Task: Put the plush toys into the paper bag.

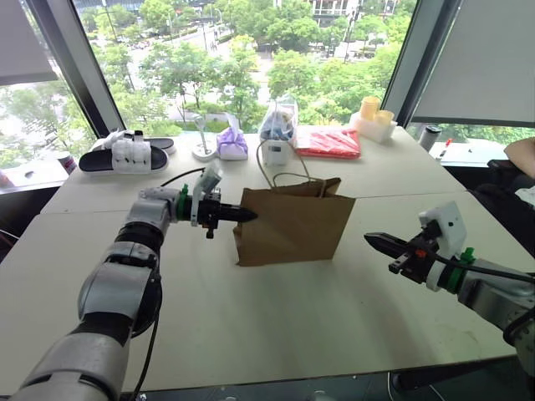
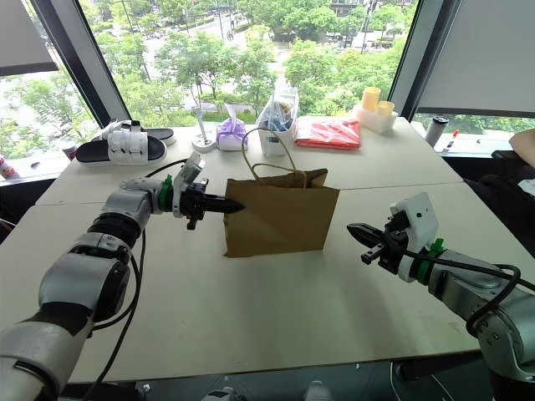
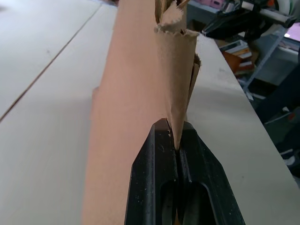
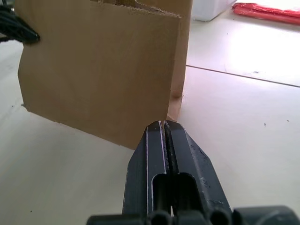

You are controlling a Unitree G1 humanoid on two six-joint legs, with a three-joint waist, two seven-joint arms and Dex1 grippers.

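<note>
Likely an office: white table (image 1: 251,334), high-rise windows (image 1: 251,58).

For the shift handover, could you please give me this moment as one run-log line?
left hand: shut on paper bag edge | right hand: shut, empty, beside bag | bag: upright on table | toys: none seen

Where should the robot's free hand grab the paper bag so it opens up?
Probably the top edge on the right end of the paper bag, coming from the right, where the shut right gripper waits. The left gripper already pinches the other end, and the bag stands upright and partly open.
</note>
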